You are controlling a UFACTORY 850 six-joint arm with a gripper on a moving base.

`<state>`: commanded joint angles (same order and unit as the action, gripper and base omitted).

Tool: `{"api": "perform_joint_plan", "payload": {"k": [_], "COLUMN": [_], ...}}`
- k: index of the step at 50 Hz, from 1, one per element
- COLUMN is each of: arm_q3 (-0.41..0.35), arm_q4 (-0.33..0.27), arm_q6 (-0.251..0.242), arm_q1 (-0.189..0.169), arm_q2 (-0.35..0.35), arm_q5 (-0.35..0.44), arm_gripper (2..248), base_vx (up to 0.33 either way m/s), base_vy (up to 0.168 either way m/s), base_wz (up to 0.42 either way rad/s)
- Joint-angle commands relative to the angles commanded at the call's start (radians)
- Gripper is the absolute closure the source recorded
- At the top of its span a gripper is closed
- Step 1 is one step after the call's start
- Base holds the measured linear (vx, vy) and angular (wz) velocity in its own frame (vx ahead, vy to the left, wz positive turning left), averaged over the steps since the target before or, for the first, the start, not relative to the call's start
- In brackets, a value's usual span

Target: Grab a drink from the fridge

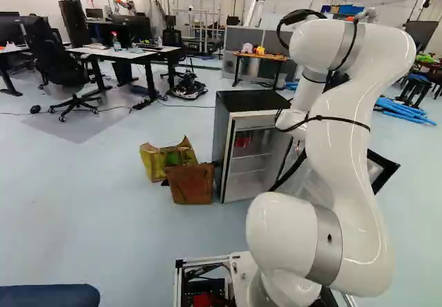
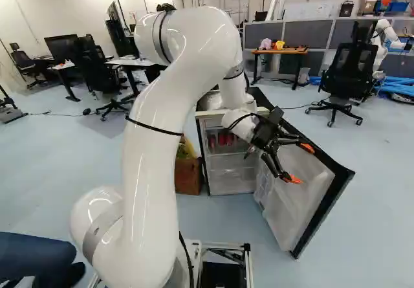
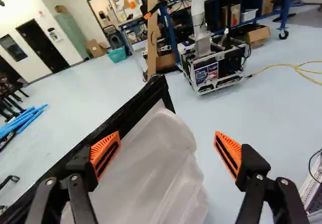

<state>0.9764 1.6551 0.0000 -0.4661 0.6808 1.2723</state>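
My gripper [image 2: 299,164] is in front of the inner side of the fridge door [image 2: 294,204], right of the cabinet in the right base view. In the wrist view the gripper [image 3: 167,153] stands open, holding nothing, with the door's white liner [image 3: 156,168] beyond and partly between its fingers. The fridge [image 1: 222,131] has a black top, and its door is swung wide. Red drinks [image 2: 225,138] stand on an upper shelf; in the left base view the red drinks [image 1: 243,139] show dimly. My arm hides part of the fridge and door in the left base view.
A brown box [image 1: 192,184] and a yellow-green bag [image 1: 164,156] sit beside the fridge's left side. Desks [image 1: 123,53] and an office chair [image 2: 346,74] stand farther back. Another robot [image 3: 200,38] appears beyond the door. Something dark blue [image 1: 48,295] is close at the left base view's lower left.
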Motion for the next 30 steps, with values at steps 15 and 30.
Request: {"api": "perform_joint_plan", "payload": {"k": [15,30], "arm_q3": [-0.102,-0.194], "arm_q4": [-0.158,-0.316], "arm_q6": [0.0,0.0], "arm_q1": [0.01,0.011], "arm_q2": [-0.053,-0.106], "arm_q5": [-0.031,-0.036], "arm_gripper": [3,3], "base_vx": [0.0,0.0], "base_vy": [0.0,0.0], "base_wz": [0.0,0.0]}}
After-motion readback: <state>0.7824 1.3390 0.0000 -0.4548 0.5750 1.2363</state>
